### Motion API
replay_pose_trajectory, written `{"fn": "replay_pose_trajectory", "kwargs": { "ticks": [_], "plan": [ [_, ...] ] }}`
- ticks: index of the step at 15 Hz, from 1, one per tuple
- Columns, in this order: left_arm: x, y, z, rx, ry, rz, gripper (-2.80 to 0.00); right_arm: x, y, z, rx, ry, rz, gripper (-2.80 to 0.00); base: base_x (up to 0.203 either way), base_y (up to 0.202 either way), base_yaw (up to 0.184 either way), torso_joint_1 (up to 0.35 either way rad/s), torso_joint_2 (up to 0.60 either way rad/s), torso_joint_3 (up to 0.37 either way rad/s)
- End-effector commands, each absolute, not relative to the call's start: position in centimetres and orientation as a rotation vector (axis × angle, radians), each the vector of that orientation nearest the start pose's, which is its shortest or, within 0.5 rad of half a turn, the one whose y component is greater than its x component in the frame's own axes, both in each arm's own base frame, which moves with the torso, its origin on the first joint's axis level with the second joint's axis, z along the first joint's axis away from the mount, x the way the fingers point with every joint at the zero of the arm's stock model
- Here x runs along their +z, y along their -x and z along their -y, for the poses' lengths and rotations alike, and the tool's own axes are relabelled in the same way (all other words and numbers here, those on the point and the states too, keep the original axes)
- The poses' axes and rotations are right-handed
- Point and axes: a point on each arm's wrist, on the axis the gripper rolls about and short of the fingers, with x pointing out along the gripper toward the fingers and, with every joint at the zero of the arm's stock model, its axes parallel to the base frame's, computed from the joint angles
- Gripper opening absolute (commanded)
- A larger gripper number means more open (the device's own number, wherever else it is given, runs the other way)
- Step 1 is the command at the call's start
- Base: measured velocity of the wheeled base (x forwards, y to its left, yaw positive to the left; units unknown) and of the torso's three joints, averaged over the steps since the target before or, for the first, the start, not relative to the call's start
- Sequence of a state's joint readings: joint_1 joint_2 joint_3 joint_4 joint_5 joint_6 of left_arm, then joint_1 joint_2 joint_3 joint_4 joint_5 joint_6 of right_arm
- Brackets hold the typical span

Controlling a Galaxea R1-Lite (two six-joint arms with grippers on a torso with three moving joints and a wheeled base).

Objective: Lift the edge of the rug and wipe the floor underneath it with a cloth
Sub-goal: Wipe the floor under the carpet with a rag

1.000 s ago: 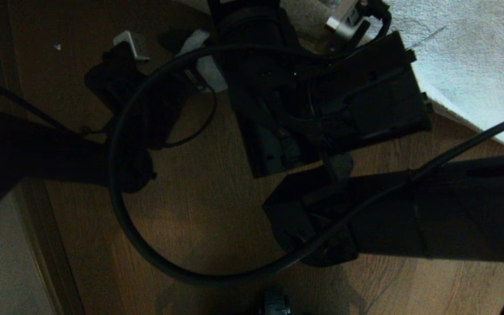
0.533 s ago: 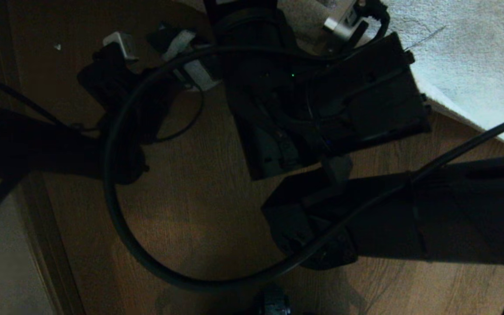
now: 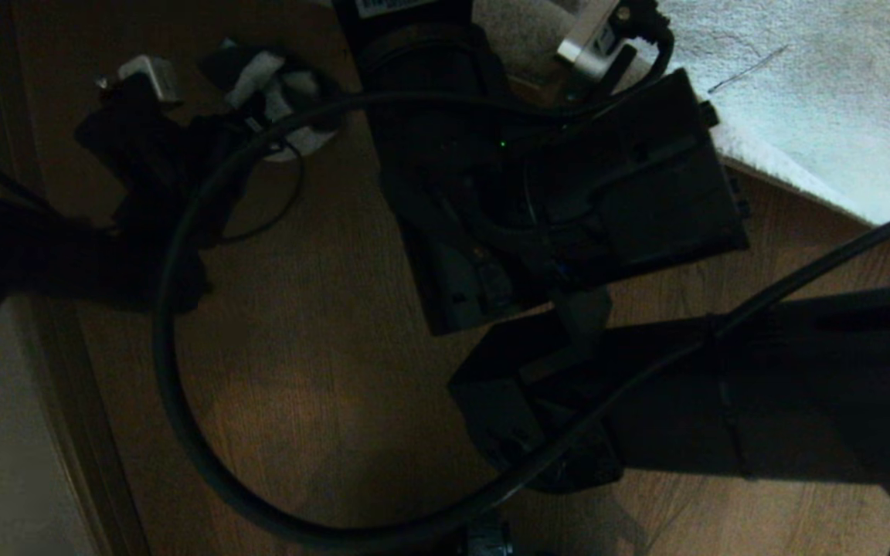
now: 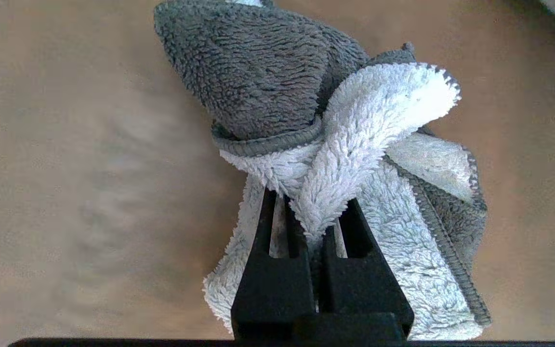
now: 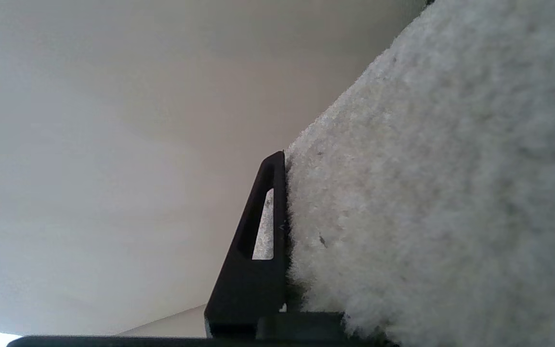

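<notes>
There are no words or numbers here that I can read. A small white sticker (image 3: pixel 392 6) sits at the very top of the black arm part (image 3: pixel 429 116) in the head view, and it has tiny dark marks on it, but they are too small and dim to make out. Nothing else in these pictures shows any letters, brand names or signs.

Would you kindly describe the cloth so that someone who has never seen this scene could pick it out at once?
Start from the brown wood-grain floor beside the pale plush rug. Over the bare boards, the left gripper is shut on the cloth, a small bunched rag. Its fluffy terry pile, white on one face and dark grey on the other with a stitched grey hem, sets it apart from the plain rug.
</notes>
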State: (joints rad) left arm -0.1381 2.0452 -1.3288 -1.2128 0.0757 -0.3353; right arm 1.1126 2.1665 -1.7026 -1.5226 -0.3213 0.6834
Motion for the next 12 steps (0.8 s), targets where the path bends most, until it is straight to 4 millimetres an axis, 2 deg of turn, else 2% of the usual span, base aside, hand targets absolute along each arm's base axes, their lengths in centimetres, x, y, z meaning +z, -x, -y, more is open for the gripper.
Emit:
{"fn": "replay_pose_trajectory", "kwargs": {
  "ticks": [1,4,7,10,12],
  "plan": [
    [26.5,-40.1,3.4,-0.114,0.369,0.505,-2.8,32.6,-18.5,-36.0,1.015,-1.351,0.597,-2.8,0.0,0.0,0.0,0.0,0.0,0.0],
    [26.2,-39.4,2.4,-0.091,0.362,0.486,-2.8,32.4,-18.6,-36.2,1.014,-1.349,0.591,-2.8,0.0,0.0,0.0,0.0,0.0,0.0],
    [24.6,-37.5,2.6,-0.084,0.362,0.417,-2.8,32.4,-18.6,-36.2,1.014,-1.349,0.591,-2.8,0.0,0.0,0.0,0.0,0.0,0.0],
    [21.8,-34.7,4.4,-0.126,0.367,0.322,-2.8,32.4,-18.7,-36.2,1.013,-1.349,0.592,-2.8,0.0,0.0,0.0,0.0,0.0,0.0],
    [19.5,-32.3,6.8,-0.194,0.373,0.247,-2.8,32.4,-18.7,-36.2,1.013,-1.349,0.592,-2.8,0.0,0.0,0.0,0.0,0.0,0.0]
  ]
}}
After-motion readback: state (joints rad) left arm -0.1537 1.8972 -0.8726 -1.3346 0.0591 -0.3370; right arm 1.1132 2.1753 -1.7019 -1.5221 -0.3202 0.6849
